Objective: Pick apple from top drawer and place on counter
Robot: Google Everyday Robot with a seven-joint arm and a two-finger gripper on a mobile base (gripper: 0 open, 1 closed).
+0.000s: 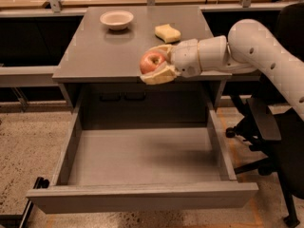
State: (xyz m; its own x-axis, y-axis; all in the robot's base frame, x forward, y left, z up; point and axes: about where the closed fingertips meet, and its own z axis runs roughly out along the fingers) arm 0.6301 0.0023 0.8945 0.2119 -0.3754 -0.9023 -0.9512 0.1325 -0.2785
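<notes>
The red-pink apple (151, 62) is held in my gripper (155, 63), whose cream fingers (158, 76) close on it from above and below. The white arm reaches in from the right. The apple hangs over the front edge of the grey counter (109, 51), just above its surface. The top drawer (142, 196) is pulled out wide below, and its grey floor shows nothing on it.
A white bowl (116, 19) and a yellow sponge block (167, 33) sit at the back of the counter. A black office chair (278, 141) stands to the right of the drawer. Speckled floor lies to the left.
</notes>
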